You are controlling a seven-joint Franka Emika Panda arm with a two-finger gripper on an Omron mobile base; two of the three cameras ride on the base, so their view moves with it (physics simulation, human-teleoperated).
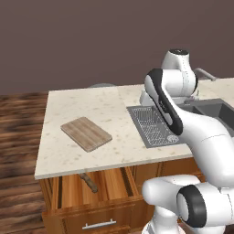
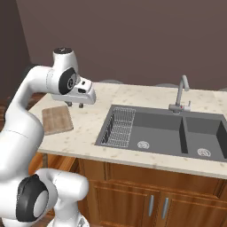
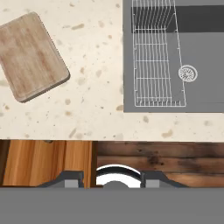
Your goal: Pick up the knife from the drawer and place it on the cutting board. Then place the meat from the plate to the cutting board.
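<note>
The knife [image 1: 89, 182] lies in the open drawer [image 1: 112, 183] under the counter's front edge, its dark handle pointing toward the front. The cutting board [image 1: 87, 133] rests bare on the counter, left of the sink, and also shows as the cutting board [image 3: 30, 57] at the hand view's upper left. My gripper [image 2: 75, 105] hangs above the counter between board and sink, pointing down, fingers apart with nothing between them. In the hand view the gripper [image 3: 113, 178] looks over the counter's front edge, with the drawer [image 3: 43, 162] at the lower left. The meat and the plate are out of view.
A grey double sink [image 2: 164, 128] with a wire rack [image 2: 119, 128] and a faucet [image 2: 181, 93] fills the counter's right part. The speckled counter [image 1: 91, 109] ends at the left over a dark wooden floor [image 1: 18, 137]. A dark wall stands behind.
</note>
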